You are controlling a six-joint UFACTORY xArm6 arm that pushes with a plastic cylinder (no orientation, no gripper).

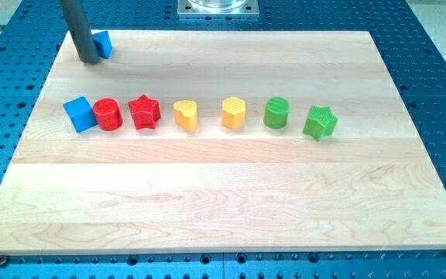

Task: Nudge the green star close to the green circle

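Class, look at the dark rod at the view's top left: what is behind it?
A small blue block sits behind the rod beside my tip; its left part is covered, so its shape is unclear.

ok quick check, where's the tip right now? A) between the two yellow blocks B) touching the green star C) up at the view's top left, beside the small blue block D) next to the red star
C: my tip sits at the view's top left against the small blue block, far from the green star and green circle at the row's right end.
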